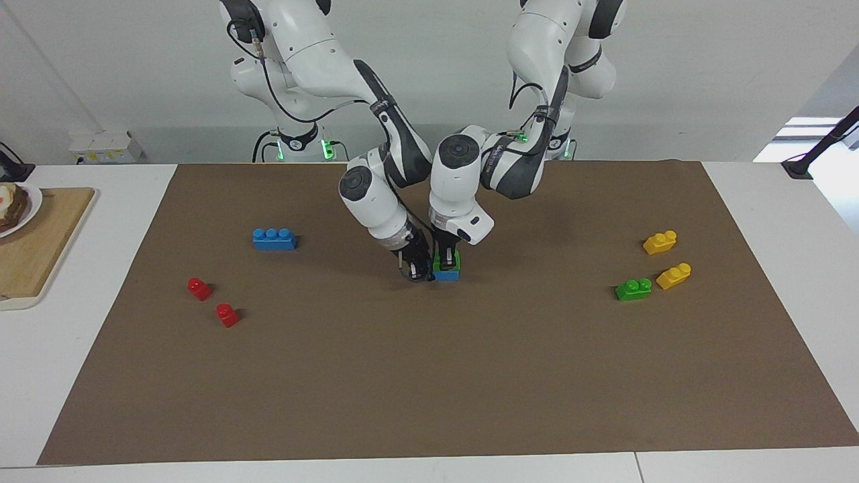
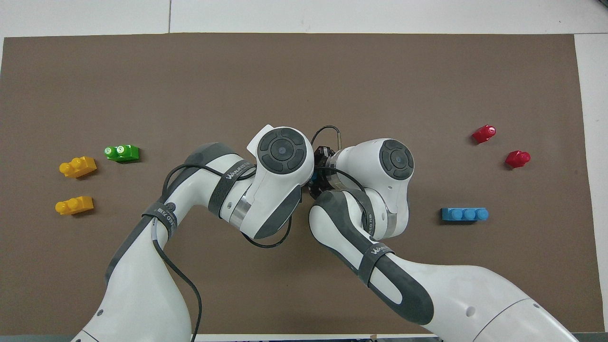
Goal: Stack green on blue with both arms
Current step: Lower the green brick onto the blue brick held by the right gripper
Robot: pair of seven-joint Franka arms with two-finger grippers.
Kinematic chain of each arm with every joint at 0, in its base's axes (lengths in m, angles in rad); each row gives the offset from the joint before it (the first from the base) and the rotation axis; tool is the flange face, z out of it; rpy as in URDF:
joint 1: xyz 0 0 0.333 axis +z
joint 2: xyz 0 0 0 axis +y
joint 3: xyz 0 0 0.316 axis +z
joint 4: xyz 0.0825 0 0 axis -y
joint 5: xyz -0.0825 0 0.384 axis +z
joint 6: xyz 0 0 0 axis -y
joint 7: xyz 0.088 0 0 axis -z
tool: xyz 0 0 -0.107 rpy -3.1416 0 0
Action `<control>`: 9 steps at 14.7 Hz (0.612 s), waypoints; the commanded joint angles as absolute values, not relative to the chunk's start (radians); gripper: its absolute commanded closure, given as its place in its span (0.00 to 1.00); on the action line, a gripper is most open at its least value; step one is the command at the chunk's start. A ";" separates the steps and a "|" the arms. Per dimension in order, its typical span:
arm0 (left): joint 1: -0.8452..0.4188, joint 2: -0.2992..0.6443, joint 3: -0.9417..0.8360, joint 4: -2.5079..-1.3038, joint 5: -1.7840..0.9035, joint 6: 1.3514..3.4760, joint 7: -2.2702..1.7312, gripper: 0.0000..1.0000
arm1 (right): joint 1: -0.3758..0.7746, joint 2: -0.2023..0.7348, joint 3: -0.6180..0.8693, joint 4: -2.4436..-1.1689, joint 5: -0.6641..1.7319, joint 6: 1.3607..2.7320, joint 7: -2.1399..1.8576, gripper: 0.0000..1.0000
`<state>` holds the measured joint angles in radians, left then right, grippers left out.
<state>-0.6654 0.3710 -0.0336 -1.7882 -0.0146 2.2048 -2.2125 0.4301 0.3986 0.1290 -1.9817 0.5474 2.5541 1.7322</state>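
Green brick (image 1: 448,260) on blue brick (image 1: 448,274), gripped by left pincer (image 1: 445,258); right pincer (image 1: 417,270) beside, grip unclear.

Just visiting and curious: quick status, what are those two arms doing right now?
Left gripper down on green brick, which sits on blue brick at mat centre. Right gripper low beside that blue brick. Nothing in the way.

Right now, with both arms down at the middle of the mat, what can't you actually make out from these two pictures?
- Overhead view: the green brick and the blue brick under it are hidden by both arms' wrists.
- Facing view: the left pincer covers part of the green brick; its grip cannot be judged.
- Facing view: the right pincer hides one end of the blue brick; contact is unclear.
- Facing view: the plate is cut off by the edge.
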 commanded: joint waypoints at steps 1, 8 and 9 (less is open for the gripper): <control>-0.683 0.339 -0.026 -1.899 -0.025 2.244 -2.180 1.00 | 0.414 0.408 0.126 -2.016 0.554 2.608 1.740 1.00; -0.677 0.331 -0.023 -1.895 -0.026 2.221 -2.106 0.00 | 0.411 0.408 0.126 -2.011 0.555 2.605 1.744 0.28; -0.667 0.319 -0.015 -1.879 -0.026 2.197 -2.106 0.00 | 0.407 0.408 0.126 -2.006 0.555 2.602 1.743 0.25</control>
